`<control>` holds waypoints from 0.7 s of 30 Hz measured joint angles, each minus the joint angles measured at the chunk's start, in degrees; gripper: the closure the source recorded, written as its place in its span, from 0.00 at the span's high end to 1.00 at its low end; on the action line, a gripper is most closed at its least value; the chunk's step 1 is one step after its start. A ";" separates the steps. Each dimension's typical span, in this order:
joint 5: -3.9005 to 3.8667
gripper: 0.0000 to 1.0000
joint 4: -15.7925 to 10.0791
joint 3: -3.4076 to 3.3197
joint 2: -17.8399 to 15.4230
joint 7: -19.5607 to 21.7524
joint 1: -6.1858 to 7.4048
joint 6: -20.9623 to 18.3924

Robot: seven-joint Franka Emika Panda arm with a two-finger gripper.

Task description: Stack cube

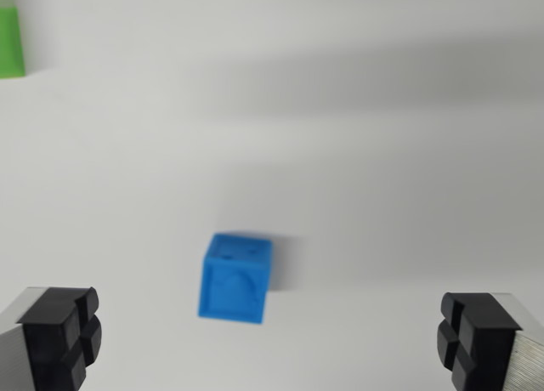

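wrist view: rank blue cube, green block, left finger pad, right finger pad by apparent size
1-2. Left finger pad and right finger pad: look about alike, both cut by the frame and nearest the camera, so unranked.
3. Blue cube.
4. Green block: smallest visible, but cropped at the edge and farther away; true size unsure.

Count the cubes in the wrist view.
2. The blue cube sits low centre, between the open gripper's fingers. A green cube is cut off at the top left edge. Others may lie outside the frame.
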 joint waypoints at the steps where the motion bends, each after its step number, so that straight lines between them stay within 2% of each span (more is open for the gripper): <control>1: 0.00 1.00 -0.65 0.06 -0.19 0.28 0.08 0.44; 21: 0.01 1.00 -13.35 1.58 -3.23 6.30 1.64 9.69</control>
